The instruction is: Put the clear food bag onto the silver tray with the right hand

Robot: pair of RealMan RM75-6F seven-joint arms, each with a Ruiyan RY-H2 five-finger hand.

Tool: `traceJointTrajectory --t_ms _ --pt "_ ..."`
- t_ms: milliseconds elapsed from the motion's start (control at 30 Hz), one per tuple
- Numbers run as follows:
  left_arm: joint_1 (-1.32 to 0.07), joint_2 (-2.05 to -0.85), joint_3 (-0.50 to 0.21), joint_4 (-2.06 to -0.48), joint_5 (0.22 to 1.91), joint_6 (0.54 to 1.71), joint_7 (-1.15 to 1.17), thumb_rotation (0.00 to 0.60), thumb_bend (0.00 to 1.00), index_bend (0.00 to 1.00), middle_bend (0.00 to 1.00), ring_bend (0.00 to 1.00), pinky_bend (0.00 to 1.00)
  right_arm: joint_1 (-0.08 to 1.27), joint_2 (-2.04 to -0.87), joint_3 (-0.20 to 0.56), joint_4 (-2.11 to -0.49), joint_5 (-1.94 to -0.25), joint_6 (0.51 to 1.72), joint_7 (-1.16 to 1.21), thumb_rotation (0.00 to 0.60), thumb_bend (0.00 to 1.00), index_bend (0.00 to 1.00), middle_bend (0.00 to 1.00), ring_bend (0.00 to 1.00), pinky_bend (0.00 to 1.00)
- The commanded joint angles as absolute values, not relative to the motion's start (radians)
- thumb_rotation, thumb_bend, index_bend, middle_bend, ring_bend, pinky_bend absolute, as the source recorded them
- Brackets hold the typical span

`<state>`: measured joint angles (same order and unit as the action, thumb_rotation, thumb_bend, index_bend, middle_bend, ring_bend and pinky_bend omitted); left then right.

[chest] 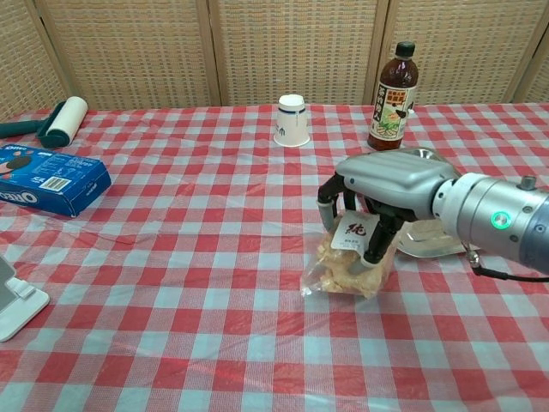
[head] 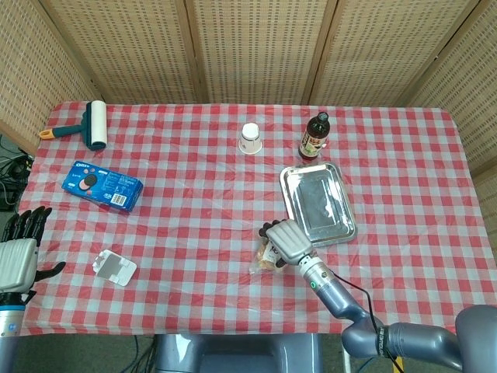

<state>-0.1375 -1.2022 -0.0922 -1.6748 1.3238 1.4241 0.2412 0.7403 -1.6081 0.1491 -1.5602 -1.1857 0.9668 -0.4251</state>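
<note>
A white paper cup (head: 250,139) sits upside down; just right, a dark sauce bottle (head: 314,137); far left, a lint roller (head: 92,124), a blue cookie box (head: 102,186).

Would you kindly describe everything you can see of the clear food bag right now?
The food bag is a small clear plastic pouch filled with pale golden, crumpled-looking snack pieces, with a white label bearing a dark character near its top. The right hand grips its upper part from above, fingers curled around it. The bag tilts, its lower left corner at the checked cloth; whether it touches is unclear. It lies just left of the tray, not on it.
</note>
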Motion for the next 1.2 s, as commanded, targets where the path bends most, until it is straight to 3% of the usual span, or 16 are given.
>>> traceJointTrajectory --t_ms 33,367,633,900,1200 --pt "-0.138 -1.202 -0.091 -1.676 1.326 1.424 0.243 0.600 0.02 0.00 0.00 0.00 0.00 0.734 -1.565 0.174 -1.614 -1.205 1.000 -0.411 0.600 0.06 0.53 0.51 0.50 0.56" --pt "-0.138 -1.206 -0.087 -1.678 1.331 1.428 0.256 0.600 0.02 0.00 0.00 0.00 0.00 0.732 -1.493 0.230 -1.604 -1.143 1.040 -0.457 0.600 0.06 0.52 0.48 0.49 0.56" --pt "-0.138 -1.208 -0.084 -1.683 1.331 1.429 0.267 0.600 0.02 0.00 0.00 0.00 0.00 0.751 -1.525 0.254 -1.441 -1.073 1.009 -0.432 0.600 0.06 0.51 0.44 0.46 0.47" --pt "-0.140 -1.208 -0.085 -1.680 1.328 1.425 0.266 0.600 0.02 0.00 0.00 0.00 0.00 0.761 -1.552 0.264 -1.309 -1.026 0.963 -0.385 0.600 0.06 0.50 0.43 0.45 0.44" --pt "-0.143 -1.209 -0.081 -1.683 1.327 1.417 0.271 0.600 0.02 0.00 0.00 0.00 0.00 0.762 -1.561 0.254 -1.248 -1.000 0.920 -0.361 0.600 0.06 0.40 0.27 0.26 0.23"
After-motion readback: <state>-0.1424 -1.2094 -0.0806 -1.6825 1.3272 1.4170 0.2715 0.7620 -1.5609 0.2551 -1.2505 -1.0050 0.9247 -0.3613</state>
